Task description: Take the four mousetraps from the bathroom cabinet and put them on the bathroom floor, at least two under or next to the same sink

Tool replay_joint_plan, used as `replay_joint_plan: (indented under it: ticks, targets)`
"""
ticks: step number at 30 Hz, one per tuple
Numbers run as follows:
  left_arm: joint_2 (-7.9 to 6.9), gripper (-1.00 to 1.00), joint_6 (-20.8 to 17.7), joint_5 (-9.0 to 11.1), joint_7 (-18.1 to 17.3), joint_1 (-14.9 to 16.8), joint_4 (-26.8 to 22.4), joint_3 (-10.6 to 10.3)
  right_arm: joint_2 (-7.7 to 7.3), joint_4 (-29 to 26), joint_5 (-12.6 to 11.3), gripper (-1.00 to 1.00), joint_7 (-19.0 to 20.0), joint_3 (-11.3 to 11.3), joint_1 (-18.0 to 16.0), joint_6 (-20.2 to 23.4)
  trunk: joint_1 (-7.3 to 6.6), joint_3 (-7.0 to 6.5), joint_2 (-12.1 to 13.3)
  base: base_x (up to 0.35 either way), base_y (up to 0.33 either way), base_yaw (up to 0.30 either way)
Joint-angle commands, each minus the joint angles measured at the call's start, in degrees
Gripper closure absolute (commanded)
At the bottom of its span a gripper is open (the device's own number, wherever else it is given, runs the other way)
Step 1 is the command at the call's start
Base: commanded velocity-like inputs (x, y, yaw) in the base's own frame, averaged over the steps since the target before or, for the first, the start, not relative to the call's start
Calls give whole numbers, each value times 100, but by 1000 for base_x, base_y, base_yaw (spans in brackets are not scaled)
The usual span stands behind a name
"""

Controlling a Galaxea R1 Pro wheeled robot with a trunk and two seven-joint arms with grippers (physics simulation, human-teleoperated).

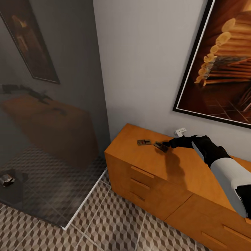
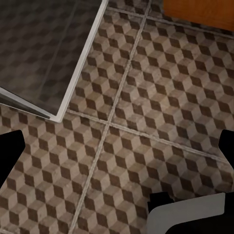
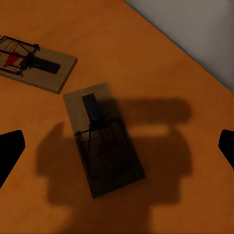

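Two mousetraps lie on the flat top of the orange-brown cabinet (image 1: 195, 174), near its back left corner. One mousetrap (image 1: 143, 142) sits further left, with its red mark showing (image 3: 36, 63). The other mousetrap (image 1: 161, 146) lies right under my right gripper (image 1: 167, 144) and in its shadow (image 3: 103, 139). The right gripper (image 3: 117, 151) hovers just above this trap, open, its dark fingertips (image 3: 9, 151) wide apart on either side of it and holding nothing. My left gripper (image 2: 117, 148) hangs open over the cube-patterned bathroom floor (image 2: 146, 97).
A grey glass shower partition (image 1: 52, 139) with a white bottom rail (image 2: 80, 63) stands left of the cabinet. A small dark object (image 1: 7, 179) lies behind the glass. A framed picture (image 1: 223, 59) hangs above the cabinet, and a small white fitting (image 1: 180, 131) sits by the wall.
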State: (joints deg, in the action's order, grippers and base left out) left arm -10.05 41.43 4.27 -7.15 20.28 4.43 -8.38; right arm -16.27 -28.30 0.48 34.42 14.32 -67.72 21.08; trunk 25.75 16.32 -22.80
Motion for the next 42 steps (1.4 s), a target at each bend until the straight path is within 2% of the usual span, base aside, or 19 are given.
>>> replay_joint_plan:
  ticks: [1, 19, 20, 22, 26, 34, 42]
  targets:
    - [1, -100, 32, 47, -32, 11, 23, -32, -7, -10, 5, -100, 12, 19, -4, 27, 3, 11, -11, 12, 0, 0]
    - [1, -100, 32, 47, -32, 11, 26, -31, -2, 148, 35, -100, -14, 27, -4, 27, 3, 11, -11, 2, 0, 0]
    - [2, -100, 32, 47, -32, 11, 25, -31, -1, 160, 95, -100, -17, 27, -4, 27, 3, 11, -11, 0, 0, 0]
    - [0, -100, 32, 47, -32, 11, 26, -31, 0, 178, 453, -100, -21, 27, -4, 27, 3, 11, -11, 0, 0, 0]
    - [0, -100, 32, 47, -32, 11, 26, -32, 1, 187, 678, -100, -22, 27, -4, 27, 3, 11, -11, 0, 0, 0]
    - [2, -100, 33, 47, -32, 11, 25, -32, 9, 197, 855, -100, -23, 27, -4, 27, 3, 11, -11, 0, 0, 0]
    - [3, -100, 33, 47, -32, 11, 24, -32, 9, 201, 865, -100, -23, 27, -4, 27, 3, 11, -11, 0, 0, 0]
